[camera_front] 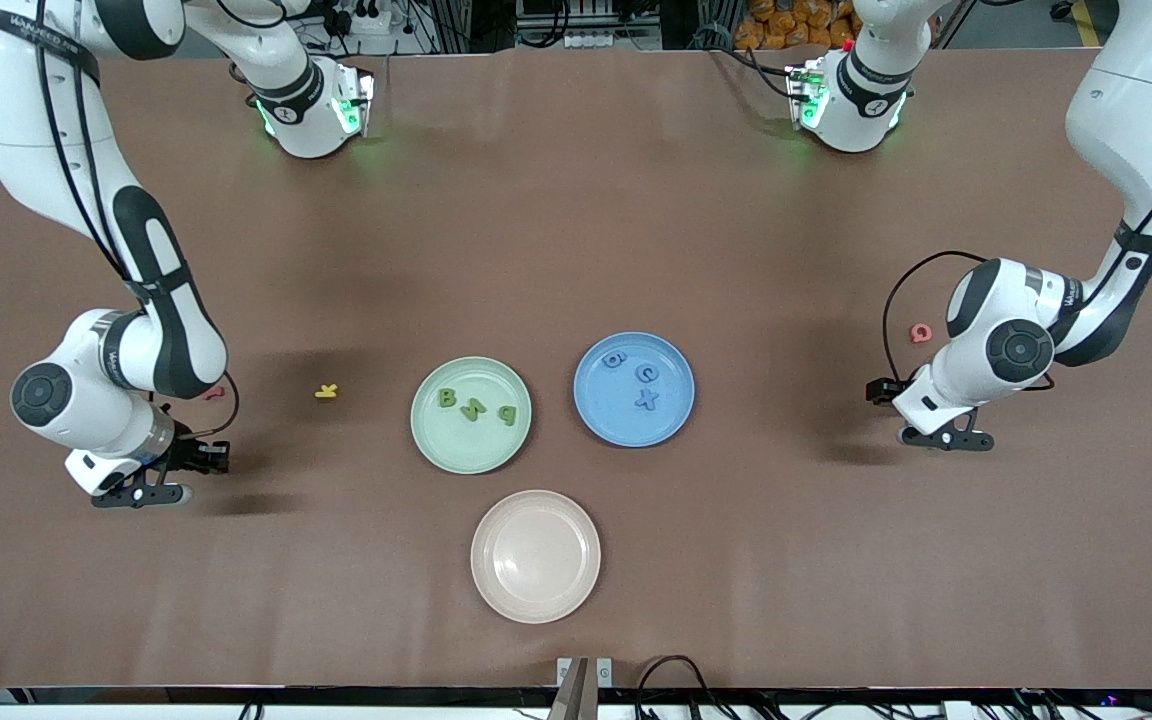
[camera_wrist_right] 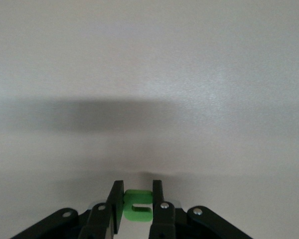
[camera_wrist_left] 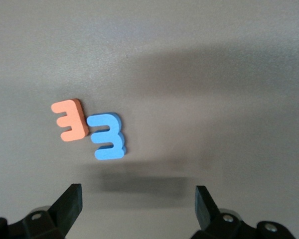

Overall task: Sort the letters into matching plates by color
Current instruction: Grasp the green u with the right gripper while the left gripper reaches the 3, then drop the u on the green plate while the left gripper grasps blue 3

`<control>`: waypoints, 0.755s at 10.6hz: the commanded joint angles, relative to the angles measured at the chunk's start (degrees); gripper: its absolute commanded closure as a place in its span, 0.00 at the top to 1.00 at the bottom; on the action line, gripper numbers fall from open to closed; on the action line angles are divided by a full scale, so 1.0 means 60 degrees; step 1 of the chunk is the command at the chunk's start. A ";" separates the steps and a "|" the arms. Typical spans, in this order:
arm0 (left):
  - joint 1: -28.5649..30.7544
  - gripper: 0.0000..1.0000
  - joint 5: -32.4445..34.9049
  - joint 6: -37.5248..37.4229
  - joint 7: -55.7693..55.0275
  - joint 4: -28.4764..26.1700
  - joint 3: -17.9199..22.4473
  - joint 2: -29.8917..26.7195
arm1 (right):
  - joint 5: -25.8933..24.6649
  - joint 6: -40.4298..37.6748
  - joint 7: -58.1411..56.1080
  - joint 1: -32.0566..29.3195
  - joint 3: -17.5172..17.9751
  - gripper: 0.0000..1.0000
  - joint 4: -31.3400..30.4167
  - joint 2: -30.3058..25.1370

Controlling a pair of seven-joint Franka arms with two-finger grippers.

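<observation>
My right gripper (camera_wrist_right: 138,185) is shut on a green letter (camera_wrist_right: 138,205), low over the table toward the right arm's end (camera_front: 141,493). The mint green plate (camera_front: 471,452) holds three green letters (camera_front: 476,407). Beside it, the blue plate (camera_front: 626,428) holds three blue letters (camera_front: 645,385). My left gripper (camera_wrist_left: 137,191) is open, low over the table toward the left arm's end (camera_front: 946,440). In the left wrist view a blue letter (camera_wrist_left: 107,137) lies flat on the table, a short way off from the open fingers. The arm hides this letter in the front view.
An orange letter (camera_wrist_left: 70,119) lies against the blue one. A beige-pink plate (camera_front: 536,555) sits nearer the front camera than the other two. A yellow letter (camera_front: 326,391) lies beside the green plate, and red letters lie by the right arm (camera_front: 213,393) and the left arm (camera_front: 921,333).
</observation>
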 commanded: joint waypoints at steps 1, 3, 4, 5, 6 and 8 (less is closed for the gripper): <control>-0.0013 1.00 0.0295 0.0311 0.0109 0.0366 0.0282 0.0384 | 0.0037 -0.0765 0.1187 0.0313 0.0215 0.21 -0.0301 -0.0756; 0.0016 1.00 0.0543 0.0619 0.0124 0.0411 0.0372 0.0531 | 0.0037 -0.0856 0.2561 0.0605 0.0421 0.21 -0.0301 -0.0874; 0.0016 1.00 0.0544 0.0649 0.0109 0.0440 0.0373 0.0575 | 0.0037 -0.0856 0.3163 0.0810 0.0494 0.21 -0.0286 -0.0918; 0.0016 1.00 0.0515 0.0751 0.0080 0.0454 0.0373 0.0590 | 0.0037 -0.0856 0.3880 0.1058 0.0596 0.21 -0.0286 -0.0933; 0.0016 1.00 0.0515 0.0781 -0.0036 0.0455 0.0373 0.0634 | 0.0037 -0.0856 0.4482 0.1322 0.0713 0.21 -0.0286 -0.0918; 0.0002 1.00 0.0384 0.0941 -0.0110 0.0469 0.0358 0.0649 | 0.0037 -0.0856 0.5537 0.1907 0.0817 0.21 -0.0286 -0.0918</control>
